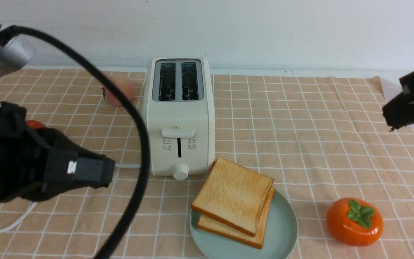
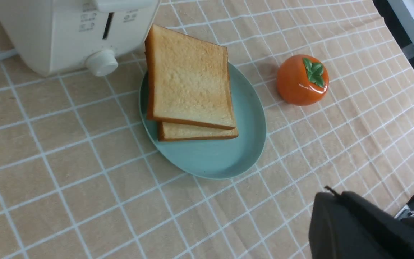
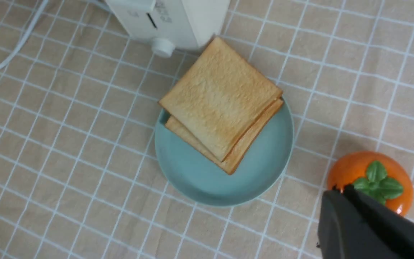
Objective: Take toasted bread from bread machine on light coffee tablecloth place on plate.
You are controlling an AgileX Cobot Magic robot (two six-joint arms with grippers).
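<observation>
Two slices of toasted bread (image 1: 234,194) (image 2: 189,79) (image 3: 221,99) lie stacked on the pale teal plate (image 1: 282,230) (image 2: 225,158) (image 3: 199,183), the upper one overhanging its rim toward the bread machine (image 1: 178,118) (image 2: 59,32) (image 3: 189,18). The cream-white machine stands behind the plate on the light coffee tablecloth (image 1: 300,129), both slots dark and empty. My left gripper (image 1: 110,172) (image 2: 331,196) hangs shut and empty left of the machine. My right gripper (image 1: 390,117) (image 3: 338,190) is shut and empty, raised at the far right.
An orange persimmon figure (image 1: 354,221) (image 2: 302,80) (image 3: 370,180) sits right of the plate. A pink peach (image 1: 120,91) lies behind the machine's left side. A white cord (image 1: 5,223) (image 3: 16,43) trails left. A black cable (image 1: 131,118) arcs before the front camera.
</observation>
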